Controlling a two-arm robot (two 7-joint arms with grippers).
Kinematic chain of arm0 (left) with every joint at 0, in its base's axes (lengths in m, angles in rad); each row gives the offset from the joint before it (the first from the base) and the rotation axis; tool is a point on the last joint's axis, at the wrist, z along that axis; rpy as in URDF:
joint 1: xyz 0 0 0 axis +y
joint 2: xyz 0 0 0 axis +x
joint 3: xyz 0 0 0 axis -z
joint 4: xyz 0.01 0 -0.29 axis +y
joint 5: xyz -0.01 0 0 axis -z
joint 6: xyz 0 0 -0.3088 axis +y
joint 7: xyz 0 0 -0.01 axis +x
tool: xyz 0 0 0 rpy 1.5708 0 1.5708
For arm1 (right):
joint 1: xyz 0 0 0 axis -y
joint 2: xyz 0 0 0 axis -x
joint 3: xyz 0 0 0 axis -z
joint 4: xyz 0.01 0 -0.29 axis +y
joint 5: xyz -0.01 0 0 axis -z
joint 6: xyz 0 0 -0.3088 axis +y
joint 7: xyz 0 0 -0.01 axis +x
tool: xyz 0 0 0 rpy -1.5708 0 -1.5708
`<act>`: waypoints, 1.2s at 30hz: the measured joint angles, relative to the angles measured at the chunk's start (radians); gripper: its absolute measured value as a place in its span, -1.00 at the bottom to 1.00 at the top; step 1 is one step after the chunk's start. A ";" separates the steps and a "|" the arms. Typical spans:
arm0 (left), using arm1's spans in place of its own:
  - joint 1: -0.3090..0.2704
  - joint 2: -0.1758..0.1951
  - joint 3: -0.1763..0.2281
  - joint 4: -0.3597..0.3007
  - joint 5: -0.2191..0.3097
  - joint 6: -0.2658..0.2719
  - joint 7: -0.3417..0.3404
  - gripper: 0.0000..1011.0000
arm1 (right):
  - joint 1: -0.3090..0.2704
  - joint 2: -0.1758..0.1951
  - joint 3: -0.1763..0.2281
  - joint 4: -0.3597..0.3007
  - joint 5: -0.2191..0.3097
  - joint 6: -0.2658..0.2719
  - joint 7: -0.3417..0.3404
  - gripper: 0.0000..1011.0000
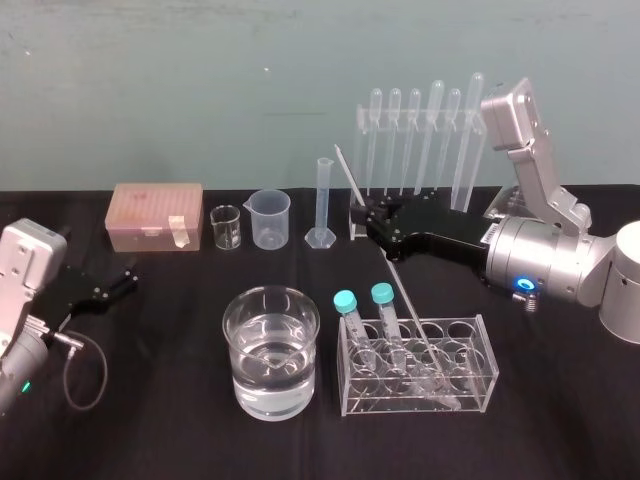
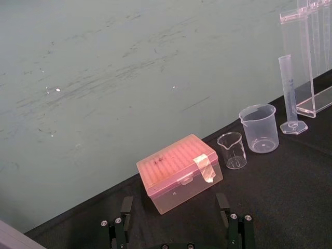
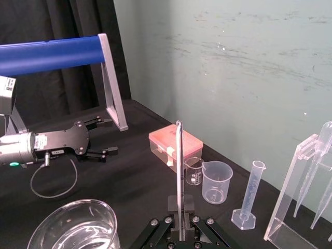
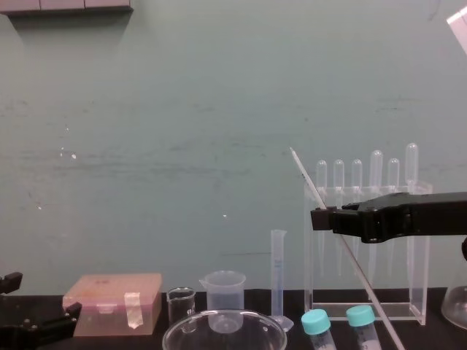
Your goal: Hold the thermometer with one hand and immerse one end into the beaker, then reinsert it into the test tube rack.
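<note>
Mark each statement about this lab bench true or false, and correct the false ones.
1. The right gripper grips the long, thin whitish-clear thermometer rod. True.
2. The rod's lower end is dipped in the wide clear glass beaker. False: it slants down by the low clear rack of teal-capped tubes, apart from the beaker.
3. The beaker holds clear liquid. True.
4. The left gripper clamps the pink plastic box. False: it is open, apart from the box, low at the left.
</note>
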 joint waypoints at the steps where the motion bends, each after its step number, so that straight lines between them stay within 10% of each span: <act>1: 0.000 0.000 0.000 0.000 0.000 0.000 0.000 0.99 | 0.000 0.000 0.000 0.000 0.000 0.000 0.000 -0.90; 13: 0.000 0.000 0.000 0.000 0.000 0.000 0.000 0.99 | -0.084 -0.007 0.078 -0.039 0.055 -0.134 -0.007 -0.90; 26: 0.000 0.000 0.000 0.000 0.000 0.000 0.000 0.99 | -0.244 0.028 0.251 -0.152 0.180 -0.283 0.004 -0.90; 36: 0.000 0.000 0.000 0.000 0.000 0.000 0.000 0.99 | -0.135 0.030 0.271 -0.147 0.260 -0.277 0.075 -0.90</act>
